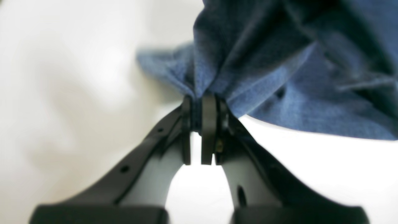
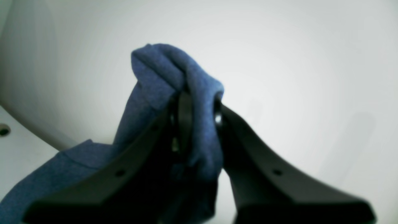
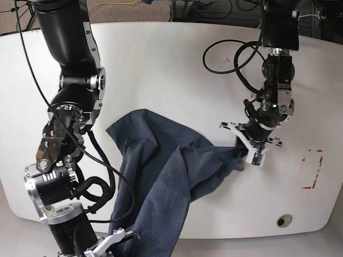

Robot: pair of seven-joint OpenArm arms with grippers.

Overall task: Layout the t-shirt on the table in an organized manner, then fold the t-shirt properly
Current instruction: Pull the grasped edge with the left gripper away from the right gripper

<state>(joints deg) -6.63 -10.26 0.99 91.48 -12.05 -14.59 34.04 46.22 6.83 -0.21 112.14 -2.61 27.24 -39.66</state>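
Observation:
The dark blue t-shirt is held up between my grippers over the white table, stretched from the middle down over the front edge. My left gripper, on the right of the base view, is shut on a bunched corner of the cloth. The left wrist view shows its jaws pinching gathered fabric well above the tabletop. My right gripper is raised high, bottom left, shut on another part of the shirt. In the right wrist view a fold of cloth bulges over its closed jaws. No lettering or label shows.
A round metal grommet hole sits near the front right corner, and a red-and-white marking lies right of the left gripper. Black cables loop over the table behind the left arm. Another grommet hole shows in the right wrist view.

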